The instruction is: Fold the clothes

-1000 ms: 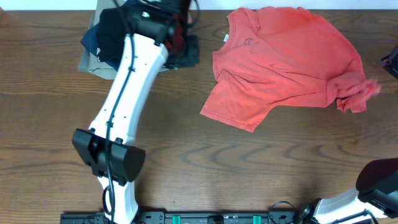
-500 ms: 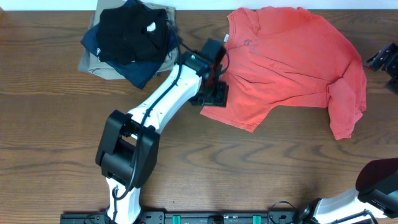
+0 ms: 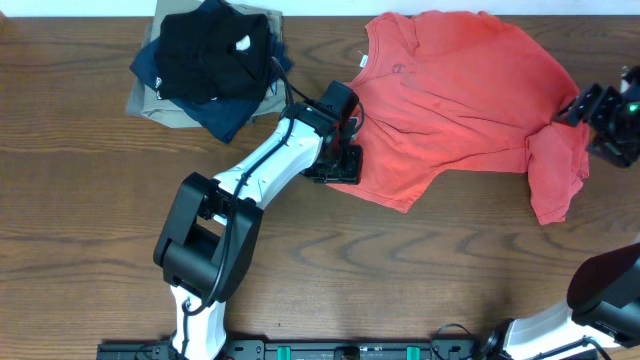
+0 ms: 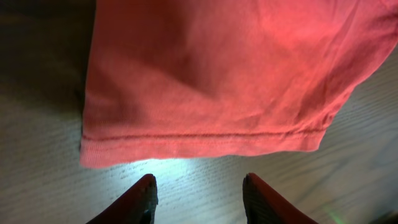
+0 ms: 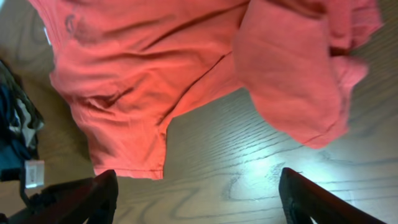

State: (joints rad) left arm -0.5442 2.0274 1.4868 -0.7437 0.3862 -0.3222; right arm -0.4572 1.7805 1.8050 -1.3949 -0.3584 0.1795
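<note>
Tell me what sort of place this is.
Likely a robot lab bench for clothes folding: a brown wood-grain table, a red-orange cotton T-shirt, a pile of dark garments, a white robot arm.

looks like a robotics lab bench: a wood-grain table (image 3: 80,220), a mounting rail (image 3: 350,351) along the bottom edge of the overhead view, a white-and-black left arm (image 3: 255,170) rising from it, the right arm (image 3: 600,295) at lower right, a garment pile (image 3: 200,60) upper left, a red-orange t-shirt (image 3: 460,100) upper right.

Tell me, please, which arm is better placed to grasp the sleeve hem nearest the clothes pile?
Left: the left gripper sits open right at that hem of the T-shirt; the right gripper hangs by the far sleeve.
</note>
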